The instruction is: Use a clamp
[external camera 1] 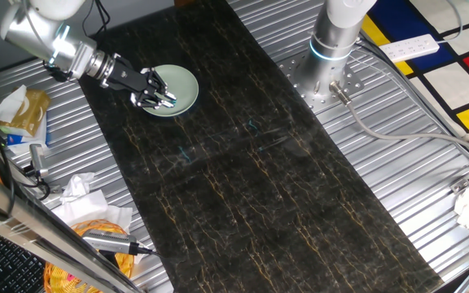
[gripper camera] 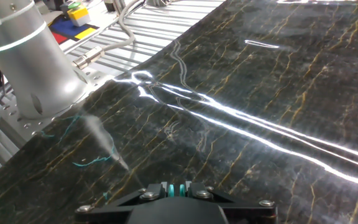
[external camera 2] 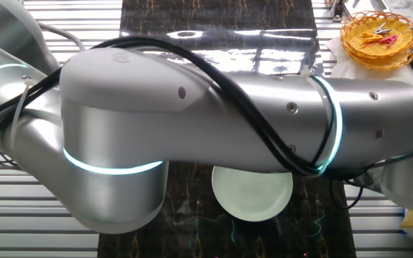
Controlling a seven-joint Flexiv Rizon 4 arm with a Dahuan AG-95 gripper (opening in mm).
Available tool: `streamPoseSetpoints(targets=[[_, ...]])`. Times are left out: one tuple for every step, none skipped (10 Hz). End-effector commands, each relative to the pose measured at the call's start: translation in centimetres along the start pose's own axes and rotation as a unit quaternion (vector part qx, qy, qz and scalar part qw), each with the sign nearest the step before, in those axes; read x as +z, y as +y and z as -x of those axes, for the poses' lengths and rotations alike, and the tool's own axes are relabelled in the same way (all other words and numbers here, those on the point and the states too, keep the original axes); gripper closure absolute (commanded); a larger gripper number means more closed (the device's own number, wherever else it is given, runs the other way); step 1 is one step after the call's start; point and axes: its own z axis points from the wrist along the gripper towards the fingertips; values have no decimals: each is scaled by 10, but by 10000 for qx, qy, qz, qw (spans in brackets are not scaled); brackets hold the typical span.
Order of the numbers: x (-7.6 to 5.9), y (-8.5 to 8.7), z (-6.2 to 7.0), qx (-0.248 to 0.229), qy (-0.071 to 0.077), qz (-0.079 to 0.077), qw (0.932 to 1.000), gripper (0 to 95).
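Dark marble table [external camera 1: 243, 187], gripper [external camera 1: 159, 98] over plate [external camera 1: 184, 88].

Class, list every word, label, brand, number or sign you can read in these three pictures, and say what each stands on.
None can be read in any view.
The packet at the table's edge in one fixed view may bear print, but it is too small and blurred to read.
The white power strip shows no legible marking.
The robot arm, the pale green plate and the hand show no lettering.
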Motion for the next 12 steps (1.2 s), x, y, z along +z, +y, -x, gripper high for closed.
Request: streamPoseSetpoints(targets=[[0, -1, -1, -2, -33, -16, 10000, 950], [0, -1, -1, 6, -26, -18, 10000, 950], [0, -1, -1, -24, -74, -39, 10000, 950], [0, -1, -1, -50, -104, -54, 9999, 950], [0, -1, -1, 2, -91, -60, 9999, 950], [1, -3, -1, 23, -87, -58, 9999, 950], [2, -5, 0, 21, -88, -59, 9999, 950], [2, -6, 0, 34, -82, -61, 9999, 950], [2, -6, 1, 32, -84, -62, 9999, 950], [2, -6, 1, 17, -84, -61, 9999, 950], [1, -6, 1, -30, -90, -62, 9999, 950], [1, -6, 1, -9, -71, -60, 10000, 950]])
